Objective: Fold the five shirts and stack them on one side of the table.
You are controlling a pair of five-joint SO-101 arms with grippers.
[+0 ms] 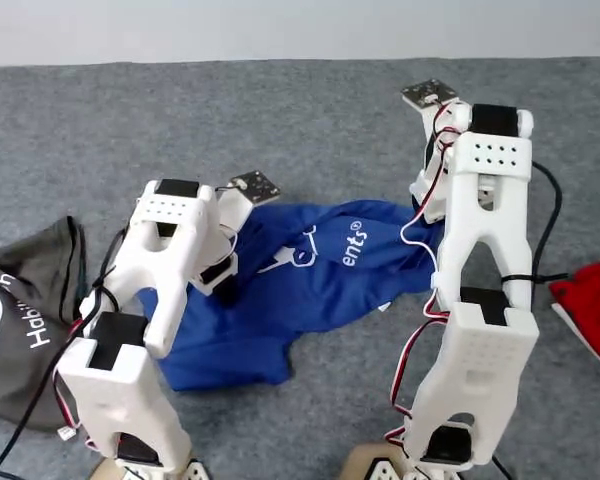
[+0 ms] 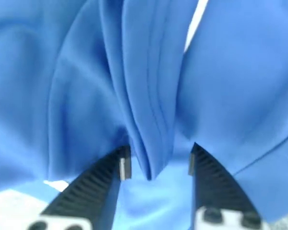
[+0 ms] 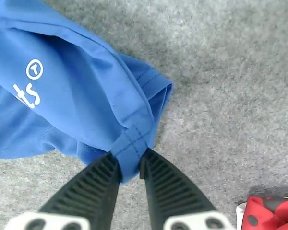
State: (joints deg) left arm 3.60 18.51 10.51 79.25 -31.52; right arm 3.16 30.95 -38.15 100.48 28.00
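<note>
The right claw [image 3: 129,164] pinches the shirt's [image 1: 315,275] corner, likely to pull it flat; the left claw [image 2: 158,163], spread, straddles a ridge.

One shirt [image 1: 310,280] lies mid-table [image 1: 280,110] between both arms, a fold of it between the left gripper's [image 2: 156,163] parted fingers and its right edge pinched in the right gripper [image 3: 130,165], with a second garment [image 1: 30,310] at the table's left edge and a third garment [image 1: 592,300] at its right edge.
</note>
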